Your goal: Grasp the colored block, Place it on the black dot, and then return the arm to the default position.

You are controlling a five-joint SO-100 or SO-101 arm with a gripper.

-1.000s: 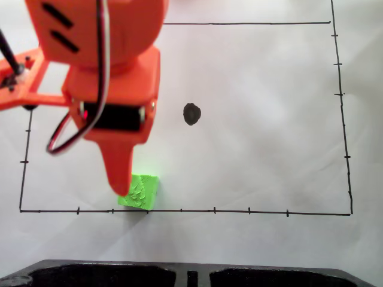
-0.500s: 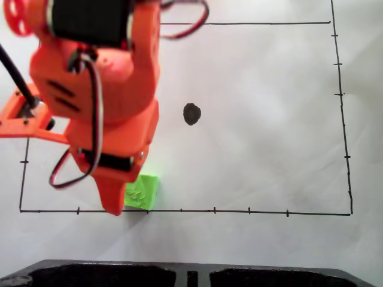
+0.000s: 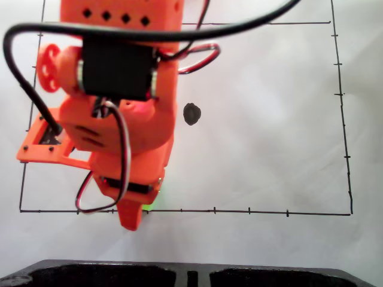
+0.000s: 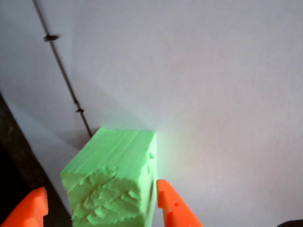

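So you're at the grasp step. Fixed view: arm [image 3: 119, 113] hangs over the bottom border line, hiding nearly all of the green block [image 3: 149, 207]; black dot [image 3: 191, 113] sits well apart, up and to the right. Wrist view: pincer [image 4: 102, 208] is open, block [image 4: 113, 184] btwn the tips, one tip just beside it, the other w/ a gap. Nothing gripped yet. Next, I'd say: close squarely, then lift.

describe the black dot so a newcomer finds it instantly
In the fixed view, start at the white paper with its ruled border. Just right of the orange arm sits the black dot, a solid, roughly round hand-drawn blotch, unlike the thin lines and tick marks.
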